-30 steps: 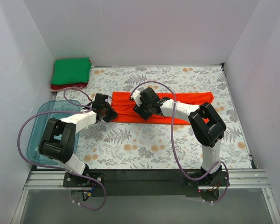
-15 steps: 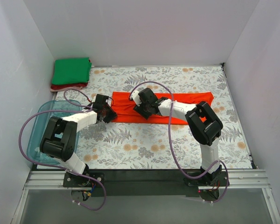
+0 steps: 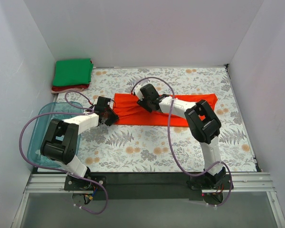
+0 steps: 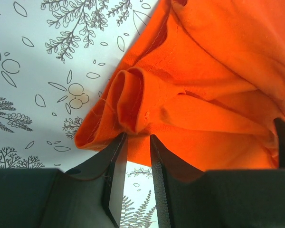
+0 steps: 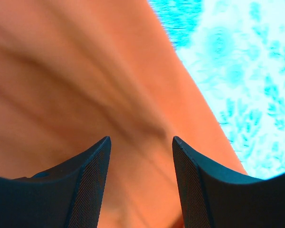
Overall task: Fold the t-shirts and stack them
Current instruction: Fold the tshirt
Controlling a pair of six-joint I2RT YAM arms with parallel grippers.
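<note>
The orange-red t-shirt lies as a long folded strip across the middle of the table. My left gripper is at its near left corner. In the left wrist view the gripper is closed to a narrow gap and empty, just above the folded corner of the shirt. My right gripper is over the shirt's far edge, left of centre. In the right wrist view it is open and empty just above the cloth. A green folded t-shirt lies on a dark red one at the far left corner.
A clear blue plastic tub stands at the left edge beside the left arm. White walls close in the table at the back and on both sides. The flower-patterned tablecloth shows in front of the shirt.
My right gripper has moved away from the shirt's near middle toward its far edge. My left gripper has stayed at the left corner.
</note>
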